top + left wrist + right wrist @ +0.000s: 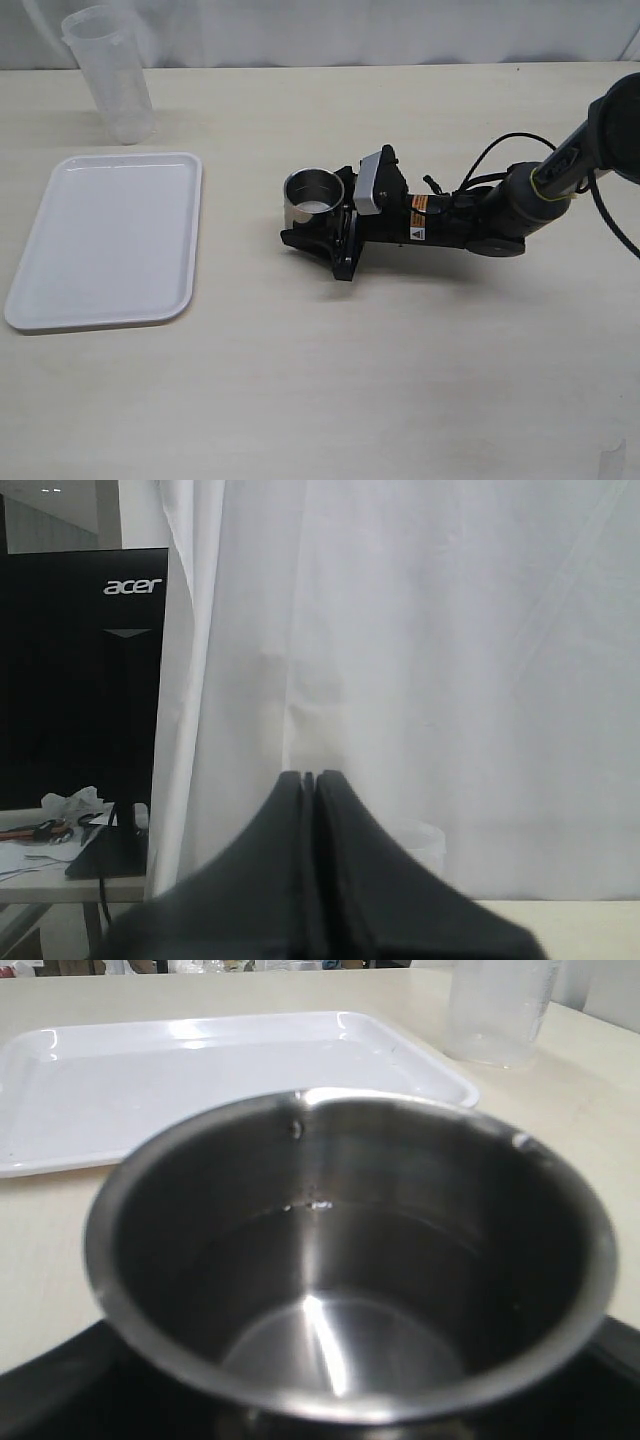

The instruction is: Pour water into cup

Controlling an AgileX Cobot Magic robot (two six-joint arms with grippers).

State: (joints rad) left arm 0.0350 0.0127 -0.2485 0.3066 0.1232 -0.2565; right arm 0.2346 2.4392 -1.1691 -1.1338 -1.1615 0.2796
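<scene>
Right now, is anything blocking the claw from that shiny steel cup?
Nothing visible does. The short brushed-steel cup sits right between the jaws of the right claw; whether they actually grip it is unclear.

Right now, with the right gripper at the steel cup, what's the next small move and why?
Probably ease the right gripper shut on the steel cup to steady it: its jaws flank the cup on the table, and I can't tell if they grip yet. The plastic beaker stands far off beyond the white tray, and the left gripper is shut, facing a curtain.
</scene>
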